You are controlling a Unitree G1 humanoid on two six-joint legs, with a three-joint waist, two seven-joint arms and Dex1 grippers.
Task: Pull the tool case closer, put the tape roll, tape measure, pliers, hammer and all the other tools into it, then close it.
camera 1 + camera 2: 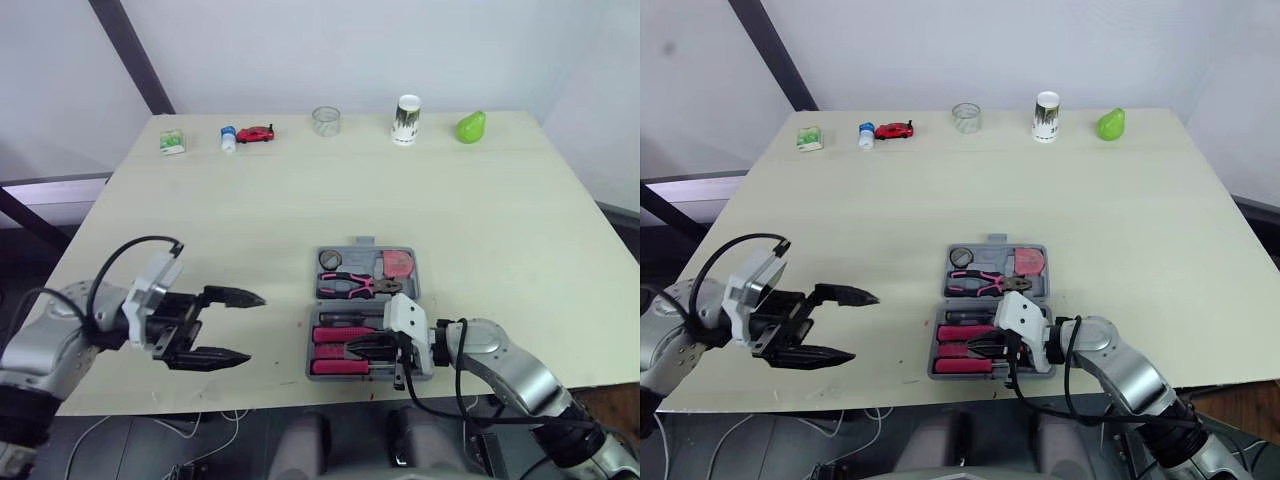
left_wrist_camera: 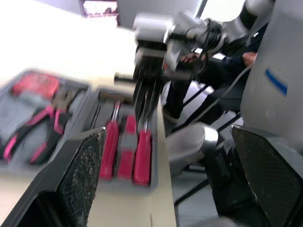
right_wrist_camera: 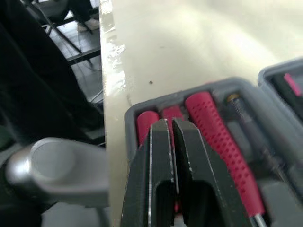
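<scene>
Our right gripper (image 3: 168, 125) has its two fingers pressed together, with nothing clamped that we can see. The tips are dipped among the red-handled tools (image 1: 335, 335) in the near half of the tool case (image 1: 318, 262). We judge they are closed so they work as a narrow prod, seating a handle in its slot.

The case lies open and flat at the table's (image 1: 450, 200) 6 o'clock edge, close to us. The pliers (image 1: 358, 285) sit in its far half, at 12 o'clock from the fingertips.

At 9 o'clock from the case, well apart from it, our left gripper (image 1: 252, 327) hovers with its fingers spread wide, likely kept ready to steady or fold the case.

We think packing is nearly finished, and closing the case is what remains.
</scene>
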